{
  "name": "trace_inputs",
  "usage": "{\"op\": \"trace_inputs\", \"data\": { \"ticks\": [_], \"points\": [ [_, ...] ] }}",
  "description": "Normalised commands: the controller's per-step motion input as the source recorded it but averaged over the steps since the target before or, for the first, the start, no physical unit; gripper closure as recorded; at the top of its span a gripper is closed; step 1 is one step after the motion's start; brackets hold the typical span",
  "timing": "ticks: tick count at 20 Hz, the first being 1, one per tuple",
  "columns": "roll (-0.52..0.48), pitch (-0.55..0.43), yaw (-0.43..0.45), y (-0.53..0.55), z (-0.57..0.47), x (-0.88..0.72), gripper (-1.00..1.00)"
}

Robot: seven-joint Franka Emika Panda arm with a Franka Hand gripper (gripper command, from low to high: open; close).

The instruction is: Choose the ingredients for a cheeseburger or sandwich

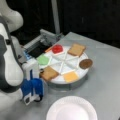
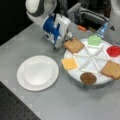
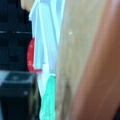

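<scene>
Six ingredients lie in a white divided tray [image 1: 75, 82] [image 2: 75, 75], one per wedge. They are a toast square [image 1: 49, 73] [image 2: 73, 45], a green round [image 1: 43, 60] [image 2: 94, 40], a red round [image 1: 57, 48] [image 2: 113, 50], another toast [image 1: 76, 49] [image 2: 111, 69], a brown patty [image 1: 85, 63] [image 2: 88, 78] and a cheese square [image 1: 70, 76] [image 2: 69, 63]. My gripper [image 1: 41, 74] [image 2: 68, 37] is at the outer edge of the nearest toast [image 3: 80, 62], which fills the right half of the wrist view. No sandwich or cheeseburger is in view.
A white paper plate [image 1: 72, 110] [image 2: 37, 72] with nothing on it sits on the grey table beside the tray. A grey metal fixture [image 1: 47, 37] [image 2: 87, 15] stands behind the tray. In the wrist view the red round [image 3: 30, 57] and green round [image 3: 48, 100] show past the toast.
</scene>
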Motion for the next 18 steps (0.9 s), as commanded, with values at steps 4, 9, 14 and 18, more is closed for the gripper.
{"op": "trace_inputs", "data": {
  "ticks": [4,9,14,18],
  "points": [
    [0.176,-0.011,0.031,-0.12,-0.09,0.24,1.00],
    [0.168,0.009,0.047,-0.16,-0.03,0.25,1.00],
    [0.168,0.053,0.089,-0.27,0.07,0.25,1.00],
    [0.155,0.112,0.149,-0.31,0.15,0.25,1.00]
  ]
}}
